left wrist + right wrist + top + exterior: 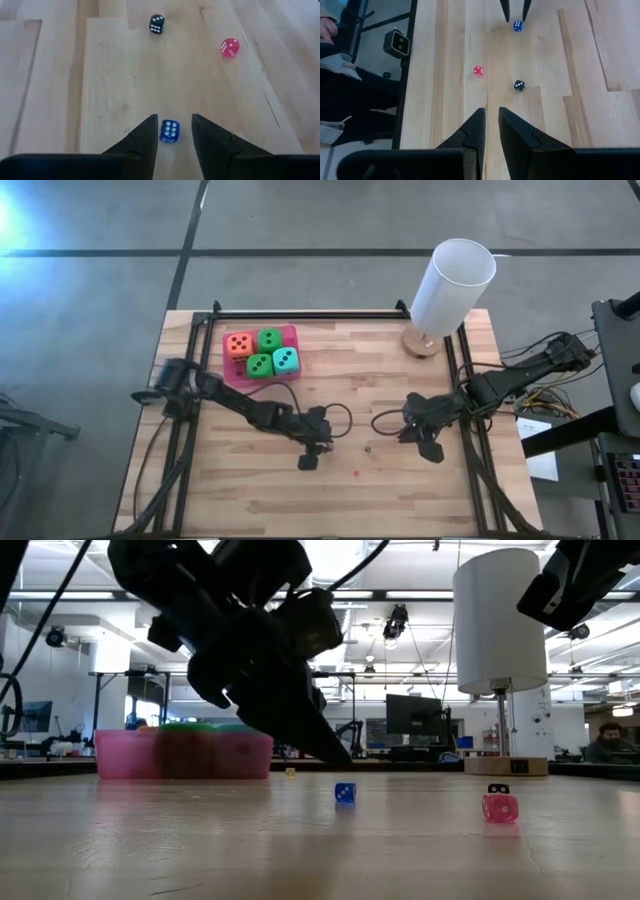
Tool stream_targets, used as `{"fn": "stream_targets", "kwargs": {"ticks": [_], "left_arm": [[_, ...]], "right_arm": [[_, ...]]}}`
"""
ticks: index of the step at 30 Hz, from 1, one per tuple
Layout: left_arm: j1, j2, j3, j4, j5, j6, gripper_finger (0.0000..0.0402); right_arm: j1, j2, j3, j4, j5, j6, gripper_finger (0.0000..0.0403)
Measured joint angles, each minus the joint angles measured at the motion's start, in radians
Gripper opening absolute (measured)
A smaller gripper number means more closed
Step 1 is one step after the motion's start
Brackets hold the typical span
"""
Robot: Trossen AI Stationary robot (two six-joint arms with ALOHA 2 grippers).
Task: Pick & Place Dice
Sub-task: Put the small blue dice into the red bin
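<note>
Four soft dice sit in a pink tray [291, 332] at the table's far left: orange [239, 345], green [270, 339], green [260, 365] and teal [286, 360]. No gripper is near them. My left gripper [175, 125] is open and low over the middle of the table [325, 442]. Its fingers stand on either side of a tiny blue die [170, 131] lying on the wood, and I see no contact. My right gripper [491, 117] hovers to the right [402, 432], narrowly open and empty, pointing toward the left gripper [515, 10].
A tiny black die [157, 23] and a tiny red die [230, 47] lie on the wood between the grippers. A tall white cylinder lamp [455, 285] on a wooden base stands at the far right. A black frame borders the table. A person sits in the room beyond.
</note>
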Motion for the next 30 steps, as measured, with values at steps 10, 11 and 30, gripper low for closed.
{"fn": "stream_targets", "kwargs": {"ticks": [10,11,30], "left_arm": [[-0.001,0.03,-0.001,0.0,0.001,-0.003,0.0127],[-0.001,0.033,-0.001,0.0,0.0,-0.003,0.0126],[-0.001,0.063,0.001,0.019,-0.005,-0.021,0.0074]], "right_arm": [[0.0,0.0,0.0,0.0,-0.001,-0.008,0.0052],[0.0,0.0,0.0,0.0,-0.001,-0.009,0.0052],[0.0,0.0,0.0,0.001,-0.003,-0.003,0.0052]]}}
